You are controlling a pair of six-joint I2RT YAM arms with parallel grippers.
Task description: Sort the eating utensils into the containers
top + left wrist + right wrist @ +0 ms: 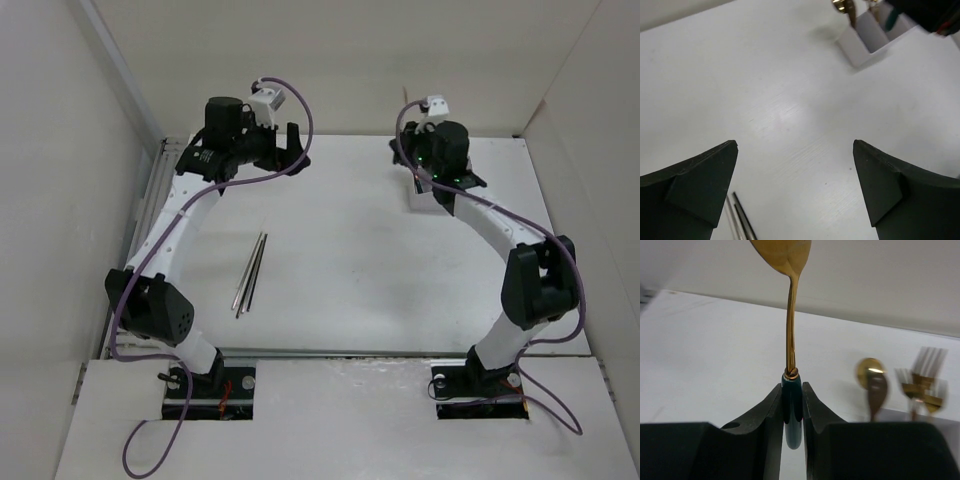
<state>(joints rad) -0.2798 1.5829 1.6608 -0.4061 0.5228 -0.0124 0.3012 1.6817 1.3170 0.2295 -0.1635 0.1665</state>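
1. While the left pincer [795,147] hangs over the counter [380,290], its two black fingers [700,185] are spread very wide. It has nothing in it.
2. A few thin light and dark chopsticks [250,272] lie side by side on the counter, on the left side and well apart from the box. Their ends peek in at the bottom of the left wrist view, just beside the left finger.
3. The right pincer [792,388] is squeezed tight on a spoon [790,340]. It grips the dark green handle just below the little gold ring. The gold bowl sticks out past the fingertips (its very end is cut off by the top of the picture).
4. The white box [860,50] stands at the far right part of the counter. From above, the right pincer is right over it, so most of the box is hidden.
5. Another spoon [871,380] and some forks [922,382] stand upright behind the held spoon, with their gold heads up. They look blurry.
6. In the left wrist view, gold heads stick up out of the box's narrow slots. I cannot tell which slot each one is in.
7. Purple cables [300,130] loop along both arms.
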